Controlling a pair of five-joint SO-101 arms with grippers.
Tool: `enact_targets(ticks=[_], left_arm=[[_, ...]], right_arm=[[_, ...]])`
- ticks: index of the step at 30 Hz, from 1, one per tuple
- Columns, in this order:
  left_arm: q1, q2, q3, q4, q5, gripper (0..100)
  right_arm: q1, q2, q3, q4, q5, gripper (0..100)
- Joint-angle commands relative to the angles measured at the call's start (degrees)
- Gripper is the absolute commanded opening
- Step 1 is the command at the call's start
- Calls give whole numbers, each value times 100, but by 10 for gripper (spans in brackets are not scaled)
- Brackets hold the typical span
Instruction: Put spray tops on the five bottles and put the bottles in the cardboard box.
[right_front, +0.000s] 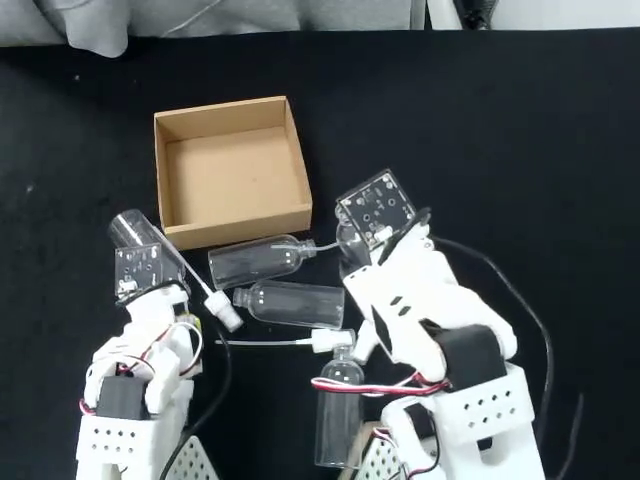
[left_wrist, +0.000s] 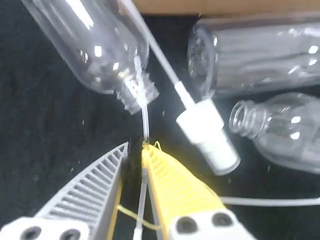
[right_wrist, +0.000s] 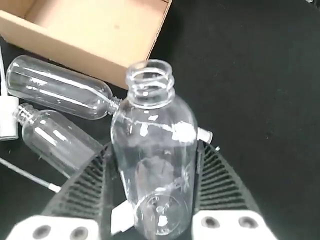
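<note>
Clearly the job is at an early stage: the box (right_front: 240, 228), left of the table's (right_front: 520, 150) middle and toward its far edge, holds nothing, and no bottle visibly wears a seated top. By my reading, all five cappings and all five placements are left.

A side bottle (right_front: 255, 262) lies just beside the box's near wall, with a second bottle (right_front: 295, 303) close in front of it. A near bottle (right_front: 338, 415) sits at the near edge between the arms. A loose top (left_wrist: 207, 135) lies by the left claw, and another top (right_front: 322, 342) lies by the near bottle's neck.

The left arm (right_front: 140, 350) is folded low at the near-left corner. The left claw (left_wrist: 135, 146) is pinched almost closed on a thin tube (left_wrist: 144, 120), which leads to the mouth of a left bottle (left_wrist: 90, 45) just off the box's near-left corner. This looks like a dip tube being threaded in.

The right arm (right_front: 420, 300) stretches from the near edge toward the box's near-right corner. The right claw (right_wrist: 154, 155) grips a held bottle (right_wrist: 152, 100) by its body, with the uncapped mouth pointing away from the wrist.
</note>
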Motion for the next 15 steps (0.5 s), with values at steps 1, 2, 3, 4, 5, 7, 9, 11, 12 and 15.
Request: enact_targets(ticks=[1, 2, 3, 4, 5, 7, 9, 11, 12, 15], left_arm=[[4, -62, -13, -255, -70, 44], [4, -62, -22, -264, -70, 44], [4, -62, -22, -281, -70, 44], [4, -62, -22, -281, -70, 44], [4, -70, -22, -281, -70, 43], [4, -62, -154, -264, -70, 41], [-13, -62, -303, -220, -70, 40], [-13, -62, -356, -158, -70, 40], [-13, -62, -391, -53, -70, 40], [-13, -62, -497, 97, -97, 40]], right_arm=[[-88, -101, 57, -343, -88, 92], [-88, -101, 92, -387, -88, 92], [-88, -101, 110, -404, -88, 92], [-88, -101, 110, -404, -88, 92], [-88, -101, 110, -404, -88, 92], [-88, -101, 110, -404, -88, 92], [-88, -101, 119, -404, -88, 92], [-88, -101, 119, -404, -88, 92], [-88, -101, 119, -404, -88, 92], [-88, -101, 119, -404, -88, 92]])
